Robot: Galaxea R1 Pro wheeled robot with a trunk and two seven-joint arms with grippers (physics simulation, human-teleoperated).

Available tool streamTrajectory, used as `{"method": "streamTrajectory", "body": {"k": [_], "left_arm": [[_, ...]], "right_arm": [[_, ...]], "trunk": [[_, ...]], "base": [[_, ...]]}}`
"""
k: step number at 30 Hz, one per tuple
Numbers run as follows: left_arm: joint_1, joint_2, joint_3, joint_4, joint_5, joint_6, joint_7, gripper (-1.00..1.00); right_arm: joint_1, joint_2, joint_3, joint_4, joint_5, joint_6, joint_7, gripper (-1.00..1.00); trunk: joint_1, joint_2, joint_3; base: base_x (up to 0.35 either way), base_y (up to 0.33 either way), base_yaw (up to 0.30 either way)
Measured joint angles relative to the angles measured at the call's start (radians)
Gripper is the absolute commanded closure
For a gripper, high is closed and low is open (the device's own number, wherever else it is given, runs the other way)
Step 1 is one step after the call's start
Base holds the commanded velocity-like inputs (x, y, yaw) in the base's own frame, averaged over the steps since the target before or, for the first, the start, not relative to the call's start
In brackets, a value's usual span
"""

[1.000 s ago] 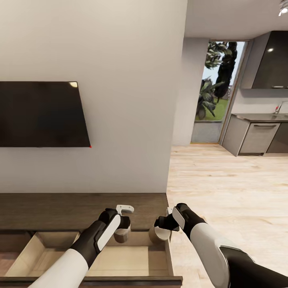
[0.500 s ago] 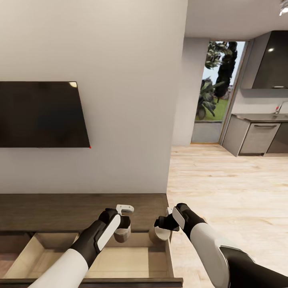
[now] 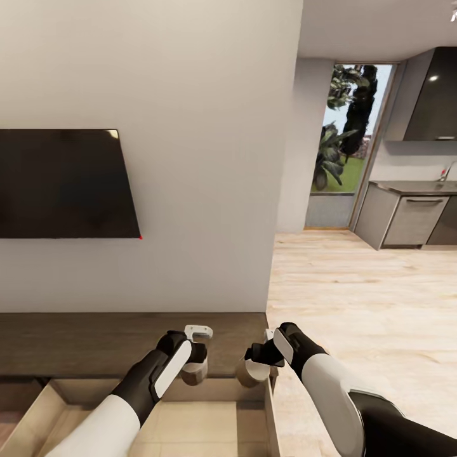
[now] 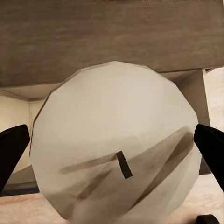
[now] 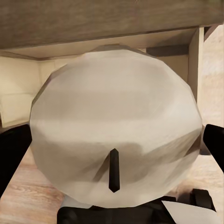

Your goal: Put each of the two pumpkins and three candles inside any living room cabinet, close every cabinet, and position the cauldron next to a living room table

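Two cream candles are held over the cabinet's open drawer (image 3: 209, 422), whose inside is pale. My left gripper (image 3: 194, 368) is shut on one candle (image 3: 193, 374), and its wick face shows large in the left wrist view (image 4: 116, 144) between dark fingers (image 4: 11, 149). My right gripper (image 3: 252, 369) is shut on the other candle (image 3: 249, 376), seen close in the right wrist view (image 5: 116, 135). Both hang just in front of the cabinet's dark-brown top (image 3: 95, 343), near the drawer's back right corner. The pumpkins and cauldron are out of view.
A black TV (image 3: 63, 184) hangs on the white wall above the cabinet. The wall ends at a corner (image 3: 289, 190). Right of it, wood floor (image 3: 362, 304) runs to a glass door (image 3: 339, 146) and grey kitchen cupboards (image 3: 406, 219).
The whole picture has shifted, so the camera moved: the cabinet sits lower in view and the drawer's front edge has left the frame. Both grippers still hold their candles.
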Motion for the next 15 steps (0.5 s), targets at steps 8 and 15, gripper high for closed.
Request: {"method": "streamTrajectory", "body": {"k": [8, 15], "left_arm": [[0.000, 0.000, 0.000, 0.001, 0.001, 0.000, 0.000, 1.00], [0.000, 0.000, -0.043, 0.000, 0.002, -0.001, 0.001, 1.00]], "right_arm": [[0.000, 0.000, 0.000, 0.000, 0.001, 0.000, 0.000, 1.00], [0.000, 0.000, 0.000, 0.000, 0.000, 0.000, 0.000, 1.00]], "trunk": [[0.000, 0.000, 0.000], [0.000, 0.000, 0.000]], "base": [[0.193, 0.001, 0.000], [0.132, 0.000, 0.000]]}}
